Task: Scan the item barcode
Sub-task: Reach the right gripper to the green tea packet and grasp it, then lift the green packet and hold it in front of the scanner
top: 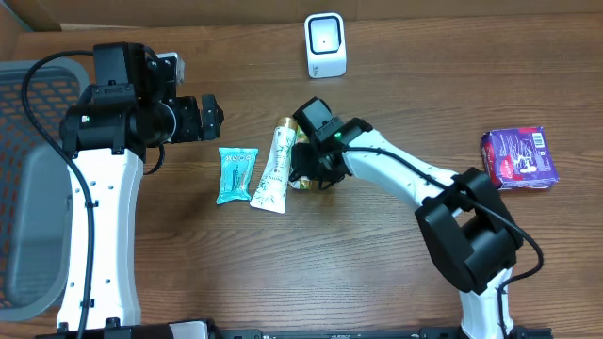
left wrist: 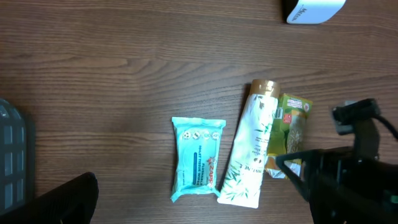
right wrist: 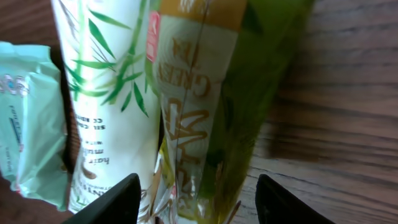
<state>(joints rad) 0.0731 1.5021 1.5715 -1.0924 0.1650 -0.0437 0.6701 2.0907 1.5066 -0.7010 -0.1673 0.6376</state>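
While the green tea packet (right wrist: 205, 93) lies mid-worktop against the tube (right wrist: 99, 74), the right end effector (right wrist: 196, 202) straddles it half-open, grip unclear; the left end effector (top: 209, 116) gapes empty. Scanning at the far scanner (top: 325, 45) remains.

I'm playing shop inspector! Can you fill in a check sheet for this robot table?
Surface: brown wooden table, no spills seen.
Job's things: white box-shaped scanner at the far edge; green tea packet mid-table.
Clutter: teal wipes packet, white tube with gold cap, purple packet at the right.
Grippers: left gripper open, empty; right gripper straddles the green tea packet, grip unclear.
Cables: black cable along the left arm.
Surroundings: grey mesh basket at the left.
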